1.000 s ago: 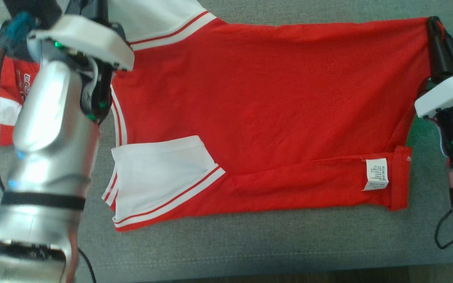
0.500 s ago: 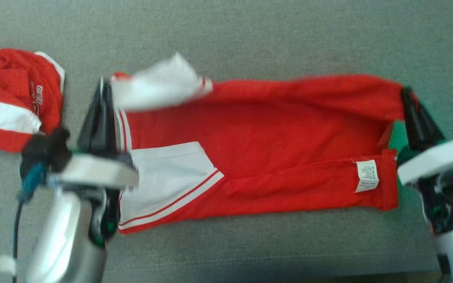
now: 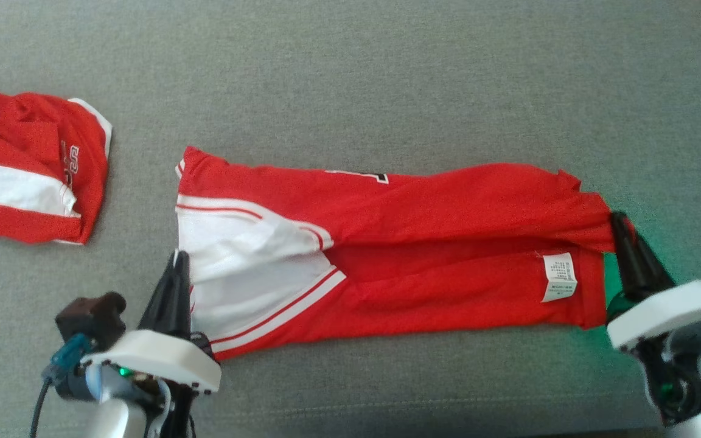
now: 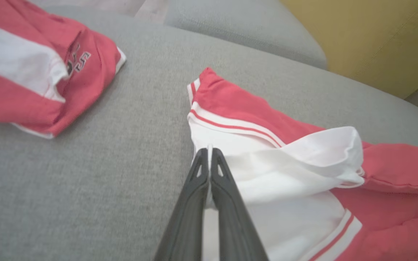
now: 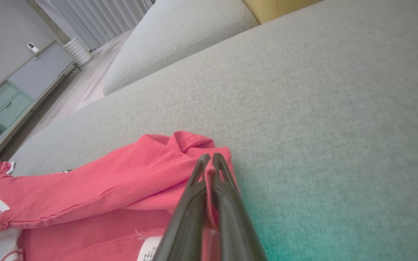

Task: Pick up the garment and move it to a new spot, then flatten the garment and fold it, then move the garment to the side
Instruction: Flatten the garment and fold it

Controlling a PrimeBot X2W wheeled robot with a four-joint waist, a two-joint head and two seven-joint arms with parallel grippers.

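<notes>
Mid-frame, red-and-white jersey (image 3: 435,207) lies half-folded on grey sofa cushion (image 3: 387,73), L gripper (image 3: 175,258) lower left & R gripper (image 3: 615,219) lower right each clamped on an end; you should lower both ends level, cloth taut, then release.

The garment (image 3: 387,243) lies across the middle of the head view, on the couch cushion (image 3: 387,79). The left gripper (image 3: 178,257) is at its lower-left edge and the right gripper (image 3: 616,218) at its right end, both seemingly pinching cloth. A bundled shirt (image 3: 28,164) lies apart at far left.
</notes>
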